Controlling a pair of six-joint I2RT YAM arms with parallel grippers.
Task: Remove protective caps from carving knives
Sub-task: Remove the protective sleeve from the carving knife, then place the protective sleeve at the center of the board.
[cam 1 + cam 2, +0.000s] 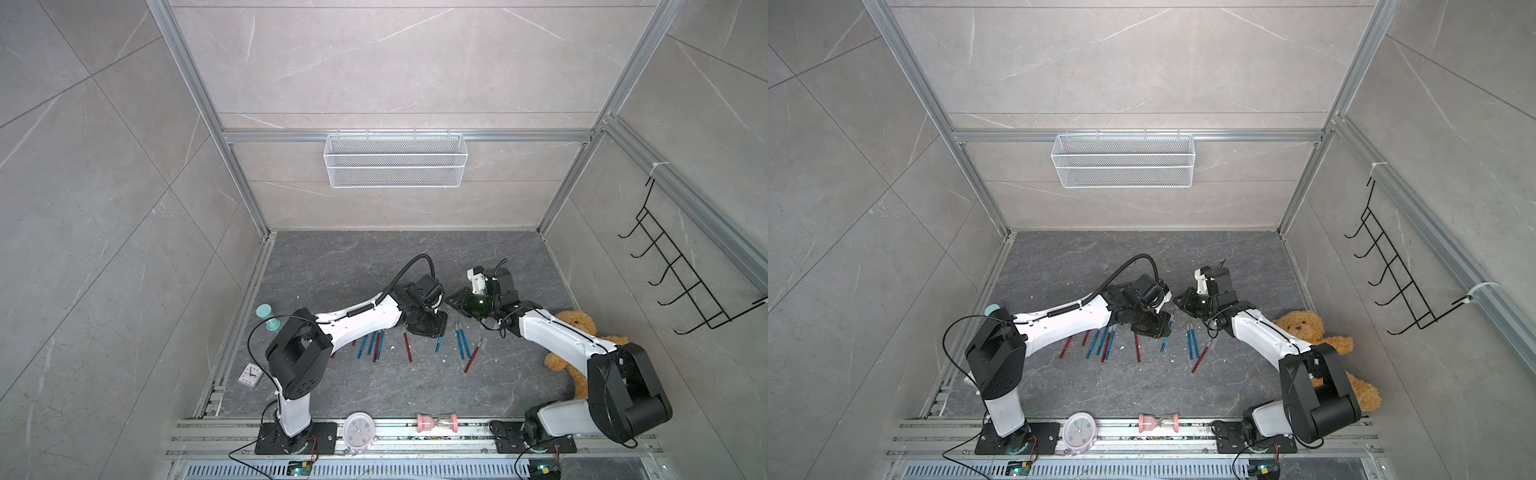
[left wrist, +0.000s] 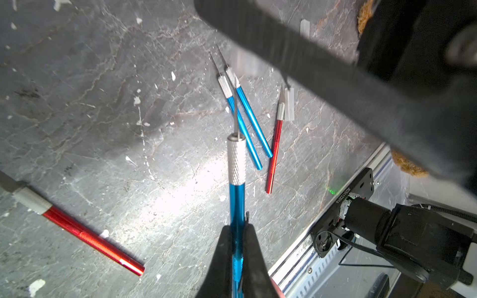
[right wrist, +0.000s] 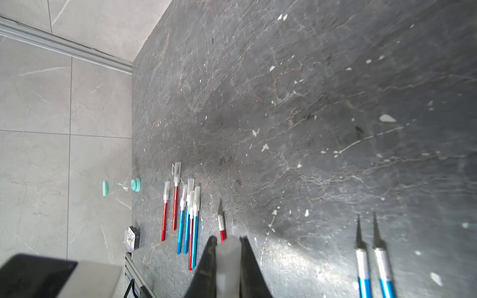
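One cap (image 3: 228, 260) off — right gripper (image 3: 228, 242) pinches it, left gripper (image 2: 236, 247) clamps the bare blue knife (image 2: 236, 165) over the bench (image 1: 353, 266) centre.
Next: set both down — six capped knives (image 3: 185, 206) lie nearer the left edge.

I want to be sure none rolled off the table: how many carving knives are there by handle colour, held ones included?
Thin pen-like carving knives with metallic red handles: 5
Thin pen-like carving knives with metallic blue handles: 6, one held in the left claw
Total: 11
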